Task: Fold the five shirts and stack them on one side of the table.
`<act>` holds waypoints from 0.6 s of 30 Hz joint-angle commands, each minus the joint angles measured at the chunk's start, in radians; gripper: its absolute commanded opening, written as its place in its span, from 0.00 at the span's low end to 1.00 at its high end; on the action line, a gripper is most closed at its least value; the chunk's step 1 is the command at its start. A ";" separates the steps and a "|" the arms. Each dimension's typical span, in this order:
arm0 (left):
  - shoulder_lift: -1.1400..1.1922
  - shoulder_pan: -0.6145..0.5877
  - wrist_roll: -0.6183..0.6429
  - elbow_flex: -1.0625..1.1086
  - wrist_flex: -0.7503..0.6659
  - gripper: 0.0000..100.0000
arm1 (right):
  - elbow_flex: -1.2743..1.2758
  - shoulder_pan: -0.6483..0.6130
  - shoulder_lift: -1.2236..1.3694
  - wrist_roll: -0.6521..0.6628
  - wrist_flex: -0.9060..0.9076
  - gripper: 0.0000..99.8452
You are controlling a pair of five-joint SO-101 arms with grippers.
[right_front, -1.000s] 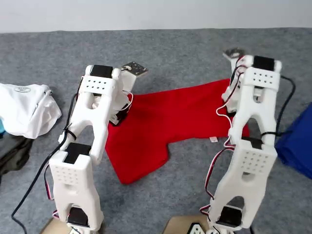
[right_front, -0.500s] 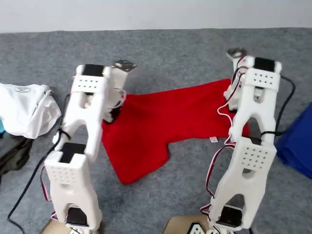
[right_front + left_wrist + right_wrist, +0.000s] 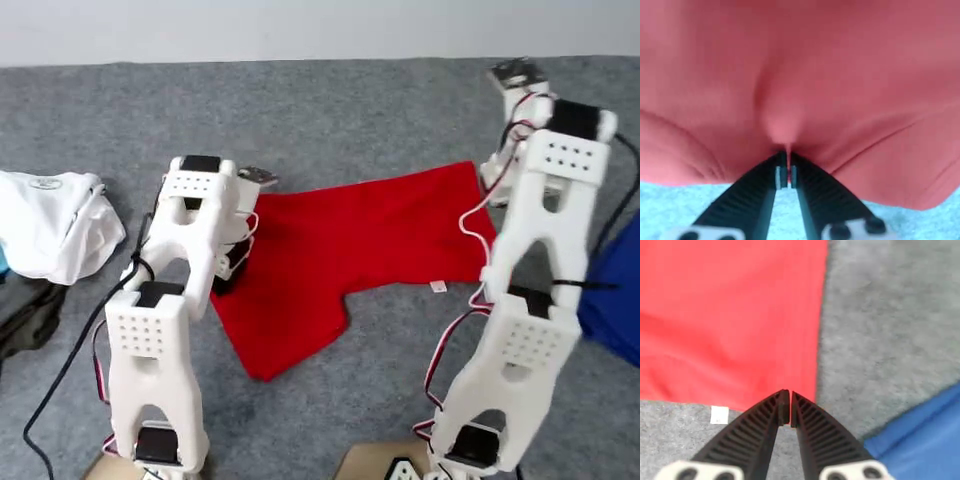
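Observation:
A red shirt [image 3: 350, 250] lies spread on the grey table [image 3: 330, 110], one sleeve pointing toward the front. In the left wrist view the red shirt [image 3: 805, 65] bunches into a small fold, and my left gripper [image 3: 785, 172] is shut on that fold at the cloth's edge. The left arm [image 3: 195, 215] stands over the shirt's left side. My right gripper [image 3: 786, 407] is shut with nothing in it, hanging above the corner of the red shirt [image 3: 730, 310] beside a small white tag [image 3: 719, 415]. The right arm [image 3: 550, 190] stands at the shirt's right edge.
A crumpled white shirt [image 3: 50, 225] lies at the far left beside a dark object [image 3: 20, 310]. A blue shirt [image 3: 615, 290] lies at the right edge, also seen as blue cloth [image 3: 920, 450] near the right gripper. Bare grey table stretches behind the red shirt.
The left arm swung left, then came back and dropped lower over the shirt's left edge. The right arm shifted right and farther back, uncovering the shirt's right corner.

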 commanded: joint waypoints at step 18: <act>-0.109 -0.117 -0.109 0.085 0.032 0.04 | -0.043 0.038 -0.150 -0.006 0.044 0.01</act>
